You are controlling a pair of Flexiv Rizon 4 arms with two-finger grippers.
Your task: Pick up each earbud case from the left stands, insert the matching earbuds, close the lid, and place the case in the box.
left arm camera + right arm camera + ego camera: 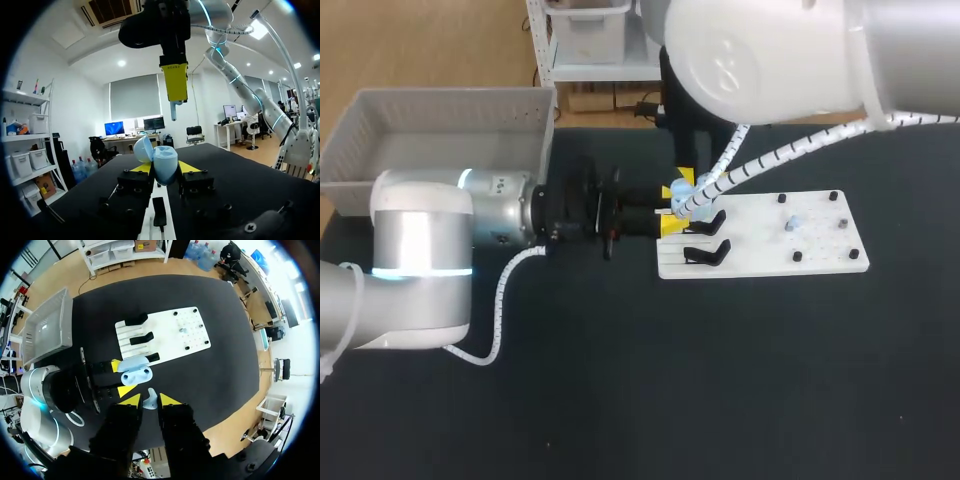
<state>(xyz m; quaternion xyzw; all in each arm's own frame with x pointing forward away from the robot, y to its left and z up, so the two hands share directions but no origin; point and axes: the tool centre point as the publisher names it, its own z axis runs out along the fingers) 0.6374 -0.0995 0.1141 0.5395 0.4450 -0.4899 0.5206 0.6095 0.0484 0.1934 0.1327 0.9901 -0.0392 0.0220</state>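
Fingers (141, 168) of left gripper (165, 167): clamped on the case (165, 161) from both sides, lid (143, 148) hinged open. The case is held off the table, over the board's left end by the stands (706, 252), well right of the box (380, 140).

Right gripper (149, 399) directly above the case, tips pinched on an earbud (150, 402) with its stem pointing down.

Handling, as judged:
- Case: small, light, hard smooth shell, rounded, so likely to slip. Hold the body's flanks and keep off the lid; the hinge looks like the weak spot.
- Earbud: tiny, light, glossy. It wants a gentle pinch.

Hard to make out:
- In the head view, the cable (760, 158) and the yellow tips cover most of the case.
- Both wells in the case look empty.
- The small pale item on the board's right part (793, 224) may be another earbud; too small to say.
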